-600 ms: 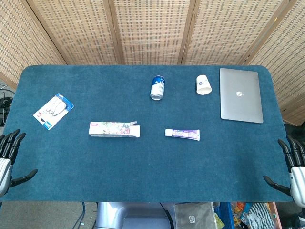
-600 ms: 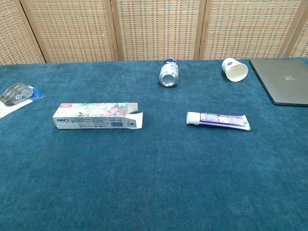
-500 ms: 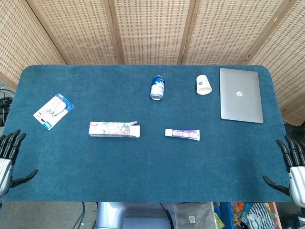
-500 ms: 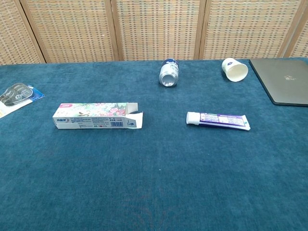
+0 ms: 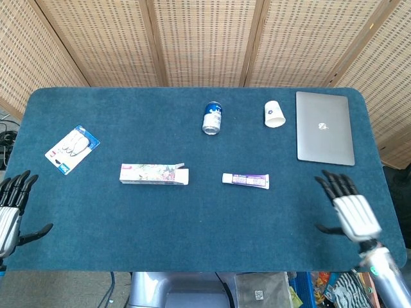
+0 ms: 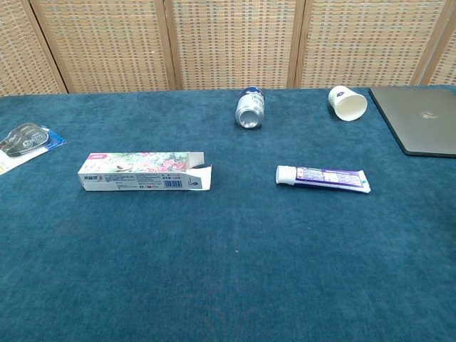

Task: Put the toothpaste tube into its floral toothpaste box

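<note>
Head view alone showing right hand and left hand, both spreading fingers wide, holding nothing; toothpaste tube lying apart from floral box.

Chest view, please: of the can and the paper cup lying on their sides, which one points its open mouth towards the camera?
The white paper cup; the blue can shows a closed metal end.
</note>
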You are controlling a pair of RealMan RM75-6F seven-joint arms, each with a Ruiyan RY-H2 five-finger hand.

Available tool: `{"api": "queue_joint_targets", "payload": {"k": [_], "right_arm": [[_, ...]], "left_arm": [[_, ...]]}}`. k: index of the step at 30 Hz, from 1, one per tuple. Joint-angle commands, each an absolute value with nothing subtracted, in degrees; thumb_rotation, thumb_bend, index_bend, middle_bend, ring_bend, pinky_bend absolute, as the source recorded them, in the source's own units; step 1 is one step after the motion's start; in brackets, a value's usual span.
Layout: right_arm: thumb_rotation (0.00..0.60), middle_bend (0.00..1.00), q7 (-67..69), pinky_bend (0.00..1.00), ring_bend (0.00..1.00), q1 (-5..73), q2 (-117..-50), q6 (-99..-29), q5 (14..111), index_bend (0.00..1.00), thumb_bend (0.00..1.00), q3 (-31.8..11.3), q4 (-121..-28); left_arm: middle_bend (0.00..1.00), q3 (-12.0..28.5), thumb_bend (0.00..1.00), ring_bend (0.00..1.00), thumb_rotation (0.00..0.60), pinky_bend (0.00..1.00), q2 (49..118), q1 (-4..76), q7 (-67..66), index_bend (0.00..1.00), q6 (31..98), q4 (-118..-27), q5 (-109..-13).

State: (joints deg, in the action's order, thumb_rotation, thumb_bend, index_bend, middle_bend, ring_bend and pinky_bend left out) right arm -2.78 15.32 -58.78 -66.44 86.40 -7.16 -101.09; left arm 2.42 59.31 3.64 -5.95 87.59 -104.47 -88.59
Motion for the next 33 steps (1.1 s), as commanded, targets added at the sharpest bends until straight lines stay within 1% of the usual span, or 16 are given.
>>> {"api": "queue_joint_targets", "payload": {"k": [1,2,7,11,13,16,17,20,24,29,33], "right_arm": [[0.6,0.13,-5.2,0.07,0.06,26.3,-66.5,-55.1,76.8,0.11,0.0,-11.9,-99.5],[0.6,0.16,-5.9,0.11,0.09,27.3,-68.0,-53.9,74.8,0.13,0.0,-12.3,-99.3],[0.6,0.24,-14.0,0.2,0.16,32.5,-75.4,-51.5,65.7,0.21,0.0,-13.6,-96.0],[0.6,0.29,-18.0,0.23,0.2,35.4,-79.6,-50.9,59.2,0.25,0.0,-14.4,-93.5],[0.6,0.3,-20.9,0.24,0.21,37.1,-82.9,-51.9,56.5,0.26,0.0,-14.4,-90.3],[0.6,0.3,-23.5,0.24,0.21,38.7,-87.2,-53.5,54.1,0.27,0.04,-14.3,-86.1],[0.6,0.3,-23.9,0.24,0.22,39.1,-88.4,-53.8,53.7,0.27,0.07,-14.3,-84.8],[0.6,0.31,-23.6,0.24,0.22,39.9,-91.1,-53.6,52.6,0.29,0.11,-14.2,-81.5],[0.6,0.32,-22.4,0.24,0.23,40.5,-93.5,-53.4,52.8,0.3,0.11,-14.0,-78.2],[0.6,0.36,-19.8,0.25,0.27,41.3,-96.4,-52.9,55.3,0.35,0.15,-13.6,-73.4],[0.6,0.38,-18.5,0.25,0.28,41.9,-97.9,-52.3,56.4,0.36,0.16,-13.4,-69.7]], "left_arm": [[0.0,3.5,0.17,0.0,0.6,0.0,59.3,5.1,-5.6,0.0,84.7,-104.2,-85.2],[0.0,3.8,0.17,0.0,0.6,0.0,59.2,5.3,-5.6,0.0,84.2,-104.1,-84.4],[0.0,4.5,0.17,0.0,0.6,0.0,59.4,5.8,-6.0,0.0,83.4,-104.0,-82.3],[0.0,4.6,0.17,0.0,0.6,0.0,59.6,6.0,-6.4,0.0,83.0,-104.0,-81.7],[0.0,4.7,0.17,0.0,0.6,0.0,59.7,6.1,-6.6,0.0,82.9,-104.0,-81.2],[0.0,4.9,0.17,0.0,0.6,0.0,59.7,6.4,-6.7,0.0,82.5,-104.0,-80.7],[0.0,4.9,0.17,0.0,0.6,0.0,59.7,6.4,-6.6,0.0,82.5,-104.0,-80.5],[0.0,5.0,0.17,0.0,0.6,0.0,59.6,6.6,-6.5,0.0,82.2,-103.9,-80.0],[0.0,5.2,0.17,0.0,0.6,0.0,59.7,6.7,-6.5,0.0,82.1,-103.8,-79.6],[0.0,5.3,0.17,0.0,0.6,0.0,59.6,7.0,-6.3,0.0,81.7,-103.7,-79.0],[0.0,5.4,0.17,0.0,0.6,0.0,59.5,7.2,-6.1,0.0,81.3,-103.6,-78.8]]}}
